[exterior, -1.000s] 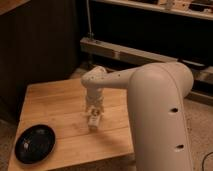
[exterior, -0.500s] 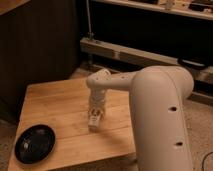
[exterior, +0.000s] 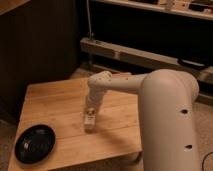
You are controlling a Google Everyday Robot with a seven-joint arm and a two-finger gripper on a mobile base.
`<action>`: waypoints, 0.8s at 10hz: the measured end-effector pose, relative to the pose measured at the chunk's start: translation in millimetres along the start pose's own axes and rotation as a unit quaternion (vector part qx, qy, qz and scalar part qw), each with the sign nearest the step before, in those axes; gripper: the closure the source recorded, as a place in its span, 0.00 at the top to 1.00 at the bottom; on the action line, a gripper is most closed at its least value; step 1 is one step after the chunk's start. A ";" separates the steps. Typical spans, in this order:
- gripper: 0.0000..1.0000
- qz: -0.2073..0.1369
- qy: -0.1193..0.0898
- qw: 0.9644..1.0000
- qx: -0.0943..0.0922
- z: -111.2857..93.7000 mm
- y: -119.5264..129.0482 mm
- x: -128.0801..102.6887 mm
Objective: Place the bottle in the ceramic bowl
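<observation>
Tool [exterior: 90,115] sits low over the bottle [exterior: 90,122], which stands on the tabletop [exterior: 55,100] to the right of the ceramic bowl [exterior: 35,144] and well apart from it. You cannot tell from this view whether the tool has closed on the bottle. Compared with a second ago, arm and bottle have barely shifted, and the bottle is not lifted. Judgement: you are at the grasp, with the lift and carry to the bowl still to do.
</observation>
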 end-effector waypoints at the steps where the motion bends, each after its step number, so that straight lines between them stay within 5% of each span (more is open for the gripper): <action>1: 0.02 -0.018 0.001 1.000 -0.011 1.6 18.2 4.2; 3: 0.00 -0.065 0.001 0.997 -0.044 0.8 63.9 24.2; 5: 0.00 -0.123 -0.005 0.991 -0.058 -1.4 108.7 57.5; 8: 0.00 -0.205 -0.033 0.976 -0.071 -31.3 165.0 107.6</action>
